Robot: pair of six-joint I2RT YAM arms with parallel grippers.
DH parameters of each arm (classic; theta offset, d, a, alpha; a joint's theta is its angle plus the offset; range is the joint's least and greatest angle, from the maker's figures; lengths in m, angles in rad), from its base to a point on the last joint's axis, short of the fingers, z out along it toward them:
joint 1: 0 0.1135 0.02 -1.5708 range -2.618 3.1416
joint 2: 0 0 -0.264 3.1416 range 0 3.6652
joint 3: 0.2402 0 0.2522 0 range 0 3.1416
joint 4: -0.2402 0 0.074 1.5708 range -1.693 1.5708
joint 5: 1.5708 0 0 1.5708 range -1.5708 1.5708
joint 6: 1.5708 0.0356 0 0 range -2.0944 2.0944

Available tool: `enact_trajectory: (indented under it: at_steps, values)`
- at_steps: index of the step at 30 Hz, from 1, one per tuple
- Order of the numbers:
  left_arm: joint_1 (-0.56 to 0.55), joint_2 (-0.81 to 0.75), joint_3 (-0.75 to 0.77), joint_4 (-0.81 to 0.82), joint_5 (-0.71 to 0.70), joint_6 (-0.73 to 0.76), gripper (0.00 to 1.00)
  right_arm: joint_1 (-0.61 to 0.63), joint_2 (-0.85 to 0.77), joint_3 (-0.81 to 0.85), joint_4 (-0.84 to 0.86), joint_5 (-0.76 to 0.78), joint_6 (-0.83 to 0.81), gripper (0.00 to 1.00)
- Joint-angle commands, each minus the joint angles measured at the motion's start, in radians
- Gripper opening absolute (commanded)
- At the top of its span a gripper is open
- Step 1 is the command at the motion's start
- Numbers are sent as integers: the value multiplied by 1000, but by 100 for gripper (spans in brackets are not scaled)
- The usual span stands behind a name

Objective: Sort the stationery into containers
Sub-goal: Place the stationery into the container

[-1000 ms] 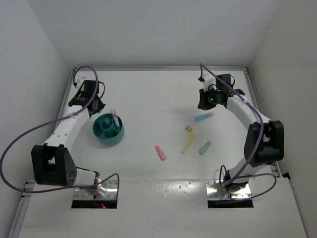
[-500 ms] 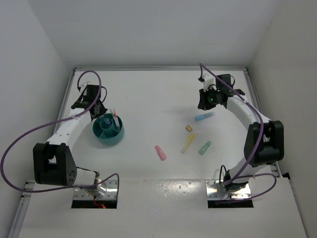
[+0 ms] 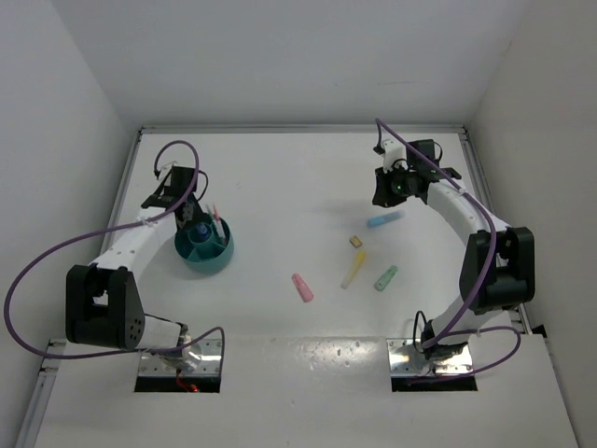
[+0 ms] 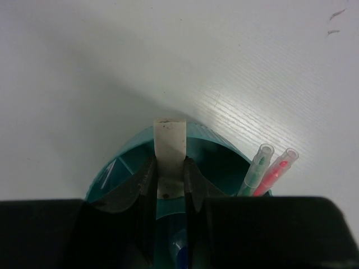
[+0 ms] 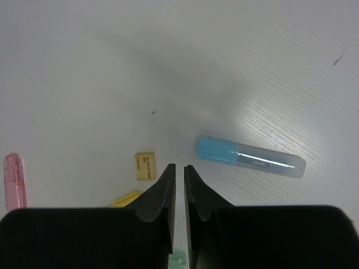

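The left gripper (image 4: 168, 166) is pinching a white eraser (image 4: 170, 134) over the teal cup (image 4: 216, 147) (two pens (image 4: 254, 172) are standing inside); the right gripper (image 5: 179, 168) is hovering nearly closed, empty, beside the blue marker (image 5: 249, 157).

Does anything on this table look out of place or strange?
Nothing looks damaged or spilled. Only unsorted items lie loose right of the teal cup: pink marker, yellow marker, green marker, blue marker and a small eraser.

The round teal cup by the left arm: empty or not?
Not empty: a thin green pen and a thin pink pen stand in the cup, a blue cap shows inside; the left gripper holds a white block over it.
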Motion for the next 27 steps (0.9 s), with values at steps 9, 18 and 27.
enact_trajectory:
  at_steps: [9,18,27]
  values:
    - [-7,-36,29,12,-26,6,49,-5,-29,-4,12,-19,-5,11]
    - [-7,-111,130,-58,-154,6,38,-5,-29,5,-9,-61,-42,26]
    - [-7,-507,25,76,374,221,37,106,157,74,-190,7,-189,11]
